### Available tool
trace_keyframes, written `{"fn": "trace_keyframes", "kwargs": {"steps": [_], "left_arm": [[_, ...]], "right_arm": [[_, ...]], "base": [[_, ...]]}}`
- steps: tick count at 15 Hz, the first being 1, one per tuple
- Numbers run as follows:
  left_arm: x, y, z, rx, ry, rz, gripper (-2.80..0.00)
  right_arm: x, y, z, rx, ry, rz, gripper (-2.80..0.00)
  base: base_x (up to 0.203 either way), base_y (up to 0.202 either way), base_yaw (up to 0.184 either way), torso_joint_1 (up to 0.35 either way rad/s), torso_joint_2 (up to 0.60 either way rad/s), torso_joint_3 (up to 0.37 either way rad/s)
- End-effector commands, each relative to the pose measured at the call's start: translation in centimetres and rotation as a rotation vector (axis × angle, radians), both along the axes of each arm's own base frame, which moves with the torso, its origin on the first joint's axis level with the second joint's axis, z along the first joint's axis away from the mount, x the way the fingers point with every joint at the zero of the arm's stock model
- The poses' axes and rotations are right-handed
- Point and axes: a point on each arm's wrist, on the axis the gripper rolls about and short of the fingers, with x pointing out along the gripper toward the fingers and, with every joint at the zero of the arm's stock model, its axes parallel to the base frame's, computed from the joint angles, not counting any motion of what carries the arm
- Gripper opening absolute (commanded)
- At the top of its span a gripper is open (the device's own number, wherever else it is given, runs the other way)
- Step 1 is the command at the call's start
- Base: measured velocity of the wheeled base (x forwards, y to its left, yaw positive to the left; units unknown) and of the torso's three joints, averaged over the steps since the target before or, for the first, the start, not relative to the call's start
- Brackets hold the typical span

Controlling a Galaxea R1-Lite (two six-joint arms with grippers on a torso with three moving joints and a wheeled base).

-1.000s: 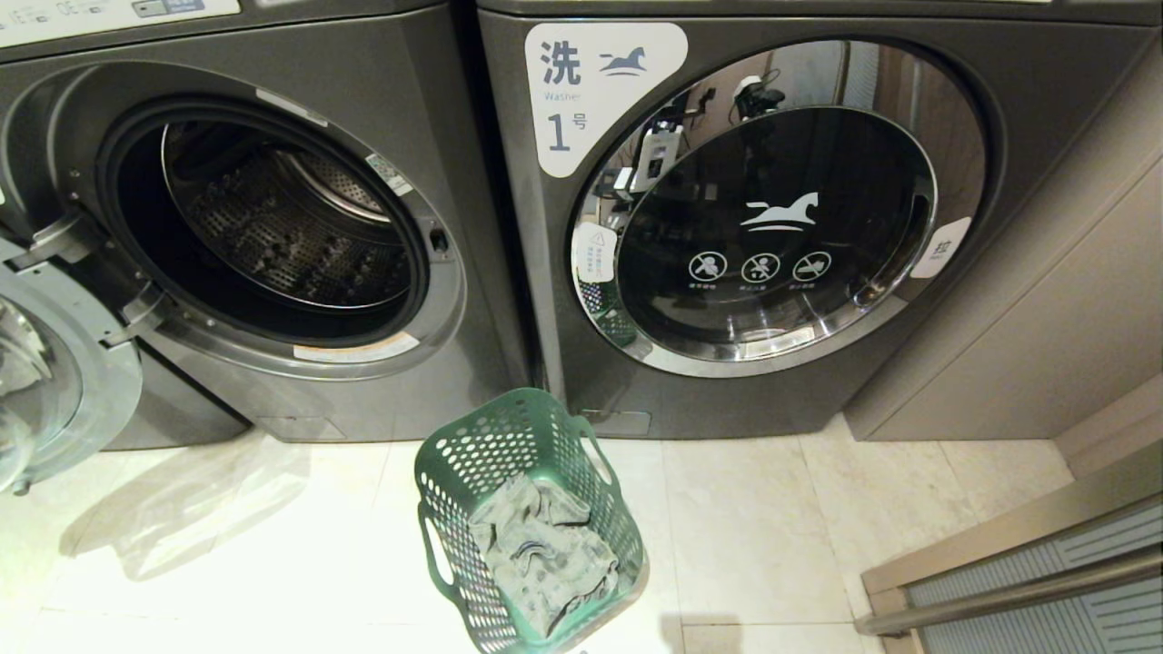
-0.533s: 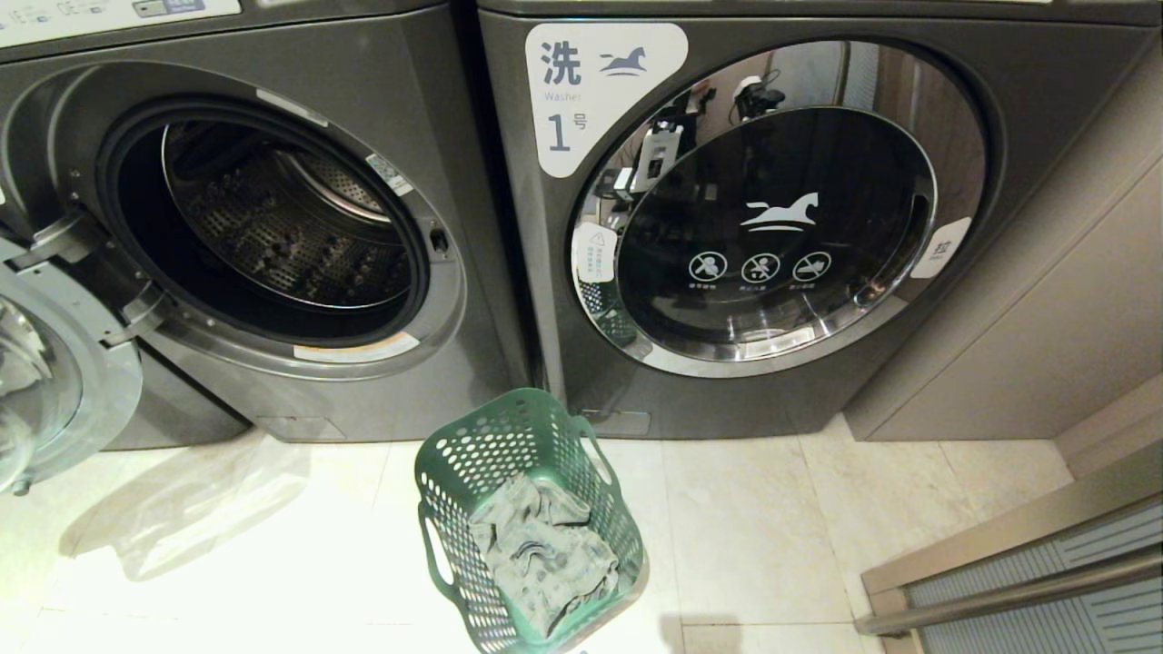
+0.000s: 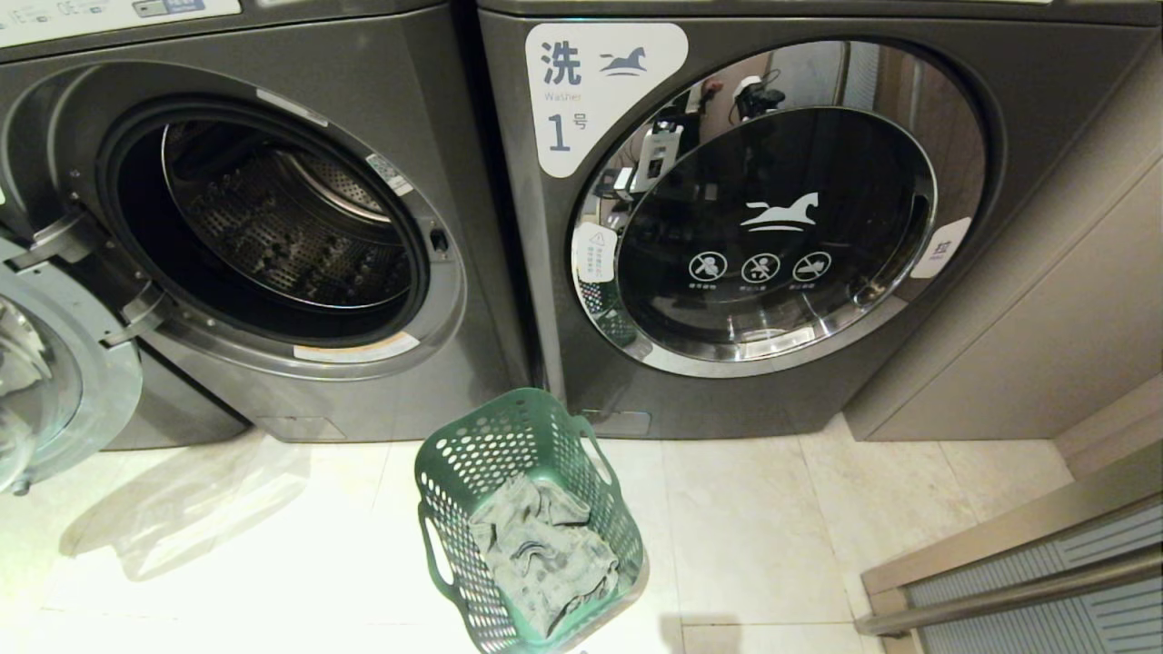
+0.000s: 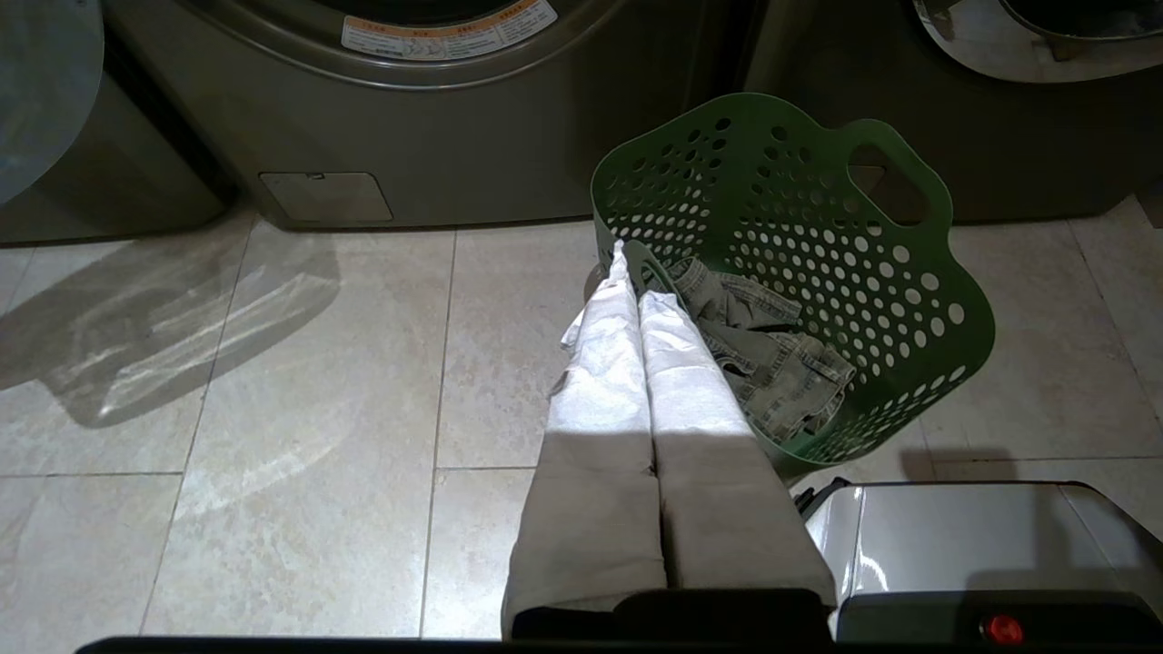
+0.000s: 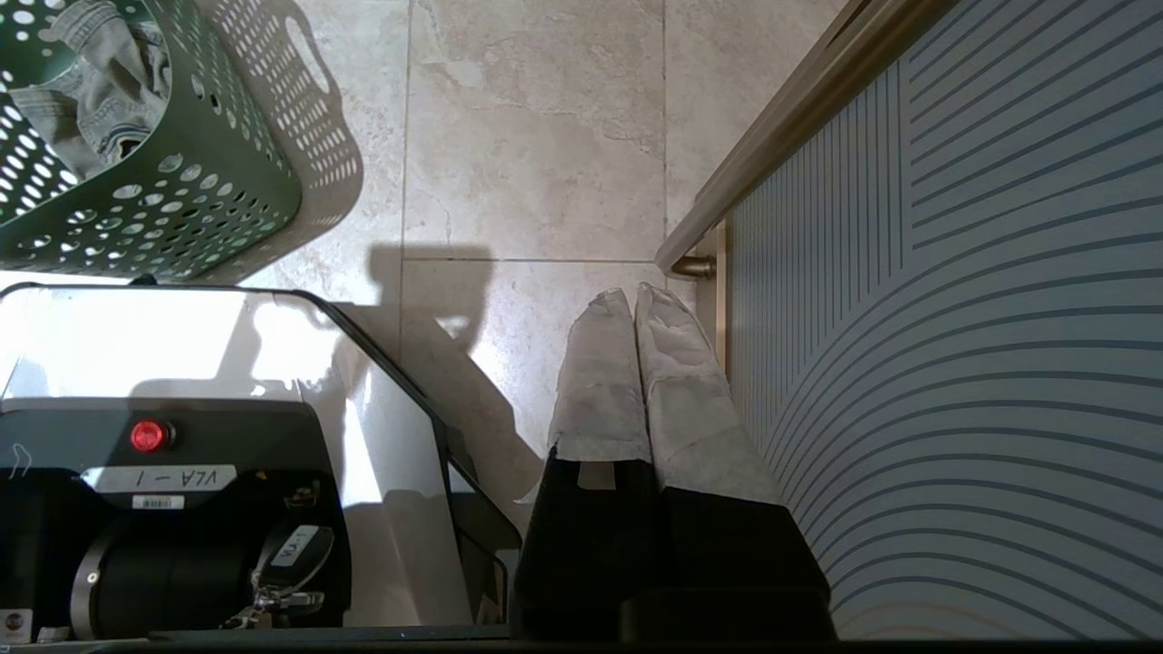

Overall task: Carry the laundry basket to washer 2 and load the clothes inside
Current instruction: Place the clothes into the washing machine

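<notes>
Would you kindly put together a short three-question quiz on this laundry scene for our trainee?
1. True or false: the washer marked 1 has its door open.
2. What lies in the green basket?
3. The left pincer is: A open, B shut on nothing, C shut on clothes.

Key:
1. False; its door is closed, while the washer on the left stands open.
2. Crumpled grey clothes.
3. B.

Basket (image 3: 530,518) on floor (image 3: 772,536) before washers; clothes (image 3: 542,554) inside.
</notes>
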Motion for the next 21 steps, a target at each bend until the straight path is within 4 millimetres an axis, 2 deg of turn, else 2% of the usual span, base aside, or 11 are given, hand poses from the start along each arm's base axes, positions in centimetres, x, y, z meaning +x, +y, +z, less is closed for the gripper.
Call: {"fn": "trace_keyframes", "kwargs": {"steps": [1, 8, 16, 21], "left_arm": [[0.01, 0.00, -0.04, -0.001, 0.000, 0.000, -2.80], [0.01, 0.00, -0.02, 0.000, -0.001, 0.000, -2.80], [0.01, 0.00, -0.02, -0.003, -0.001, -0.001, -2.80], [0.01, 0.00, -0.03, -0.001, 0.000, -0.001, -2.80]], "right_arm": [[-0.01, 0.00, -0.01, 0.000, 0.000, 0.001, -2.80], [-0.01, 0.00, -0.01, 0.000, 0.000, 0.001, -2.80], [-0.01, 0.00, -0.01, -0.003, 0.001, 0.002, -2.80], [-0.01, 0.00, -0.01, -0.003, 0.001, 0.002, -2.80]], "base": [[0.000, 0.000, 0.000, 0.000, 0.00, 0.000], [0.000, 0.000, 0.000, 0.000, 0.00, 0.000], [-0.170, 0.000, 0.001, 0.001, 0.00, 0.003], [0.000, 0.000, 0.000, 0.000, 0.00, 0.000]]}}
